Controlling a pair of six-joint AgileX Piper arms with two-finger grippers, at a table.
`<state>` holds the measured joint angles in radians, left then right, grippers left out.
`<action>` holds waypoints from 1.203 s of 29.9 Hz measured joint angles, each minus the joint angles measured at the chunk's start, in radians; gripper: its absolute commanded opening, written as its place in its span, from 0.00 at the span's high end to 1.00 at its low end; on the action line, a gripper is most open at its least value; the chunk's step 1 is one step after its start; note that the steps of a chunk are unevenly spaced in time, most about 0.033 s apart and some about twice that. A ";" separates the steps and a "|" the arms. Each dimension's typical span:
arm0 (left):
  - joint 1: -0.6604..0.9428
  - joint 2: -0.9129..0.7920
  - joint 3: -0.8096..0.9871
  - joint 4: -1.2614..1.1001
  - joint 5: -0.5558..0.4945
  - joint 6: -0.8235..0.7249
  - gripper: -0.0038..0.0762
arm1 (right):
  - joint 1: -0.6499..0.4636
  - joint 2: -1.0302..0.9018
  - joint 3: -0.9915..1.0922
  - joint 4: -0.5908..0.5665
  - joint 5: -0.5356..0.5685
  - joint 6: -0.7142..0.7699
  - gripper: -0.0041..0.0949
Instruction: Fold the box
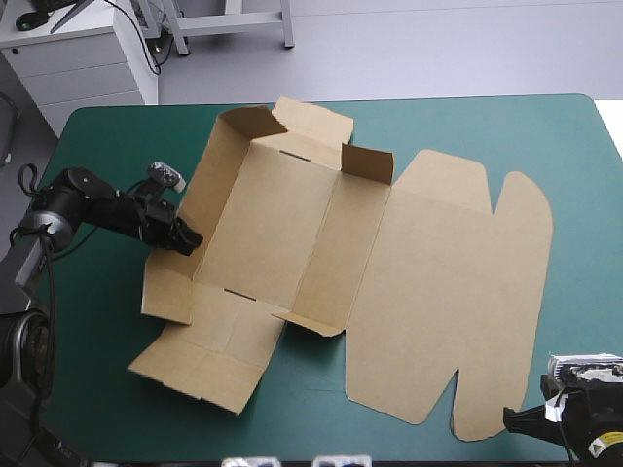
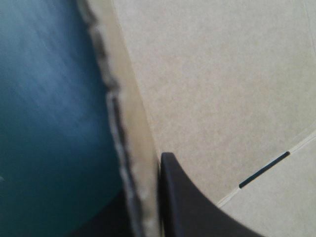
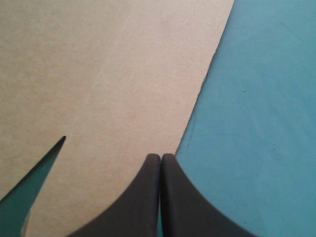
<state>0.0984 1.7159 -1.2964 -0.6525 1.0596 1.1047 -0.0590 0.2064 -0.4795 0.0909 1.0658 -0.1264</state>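
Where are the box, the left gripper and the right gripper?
box (image 1: pixel 277 224): high view, on its floor panel.
left gripper (image 1: pixel 187 237): high view, fingertips at the box's raised wall.
right gripper (image 3: pixel 161 159): right wrist view, where the shut fingertips meet.

The left arm (image 1: pixel 97 202), on the left side of the box (image 1: pixel 282 224), is black throughout: rounded joint housings joined by short tubular segments, with a grey link farther from the box. The left hand (image 1: pixel 187 237) ends in black fingers (image 2: pixel 192 207) that are broad, smooth and matte, curved like fins with a thin tip. The right arm (image 1: pixel 589 433), off the box's near right corner, is black too, with a crinkled silvery-white wrap (image 1: pixel 584 370) on top and a small yellow mark (image 1: pixel 595 446). The right hand (image 1: pixel 510 419) carries the same fins.
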 measured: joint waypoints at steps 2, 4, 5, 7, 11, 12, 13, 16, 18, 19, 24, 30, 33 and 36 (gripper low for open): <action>-0.042 -0.017 -0.055 0.030 -0.033 0.003 0.96 | 0.000 0.000 0.000 0.000 0.000 0.000 0.97; -0.092 -0.034 -0.110 0.073 -0.066 0.009 0.96 | 0.000 0.000 0.000 0.000 0.000 0.000 0.97; -0.114 -0.041 -0.130 0.095 -0.079 0.009 0.96 | 0.000 0.000 0.000 0.000 0.000 0.000 0.97; -0.164 -0.060 -0.173 0.158 -0.111 0.009 0.96 | 0.000 0.000 0.000 0.000 0.000 0.000 0.97; -0.280 -0.100 -0.219 0.274 -0.174 0.009 0.96 | 0.000 0.000 0.000 0.000 0.000 0.000 0.97; -0.309 -0.111 -0.222 0.297 -0.195 0.009 0.96 | 0.000 0.000 0.000 0.000 0.000 0.000 0.97; -0.332 -0.119 -0.224 0.319 -0.218 0.010 0.96 | 0.000 0.000 0.000 0.000 0.000 0.000 0.97; -0.418 -0.143 -0.224 0.376 -0.282 0.012 0.96 | 0.000 0.000 0.000 0.000 0.000 0.000 0.97; -0.470 -0.156 -0.224 0.419 -0.319 0.013 0.96 | 0.000 0.000 0.000 0.000 0.000 0.000 0.97; -0.500 -0.162 -0.224 0.446 -0.335 0.013 0.96 | 0.000 0.000 0.000 0.000 0.000 0.000 0.97; -0.644 -0.177 -0.224 0.687 -0.404 -0.060 0.96 | 0.000 0.000 0.000 0.000 0.000 0.000 0.97; -0.745 -0.177 -0.224 1.052 -0.446 -0.304 0.96 | 0.000 0.000 0.000 0.000 0.000 0.000 0.97; -0.792 -0.177 -0.224 1.187 -0.434 -0.393 0.96 | 0.000 0.000 0.000 0.000 0.000 0.000 0.97; -0.834 -0.177 -0.224 1.257 -0.425 -0.433 0.96 | 0.000 0.000 0.000 0.000 0.000 0.000 0.97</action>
<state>-0.7357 1.5388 -1.5205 0.6042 0.6342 0.6720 -0.0590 0.2064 -0.4795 0.0909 1.0658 -0.1264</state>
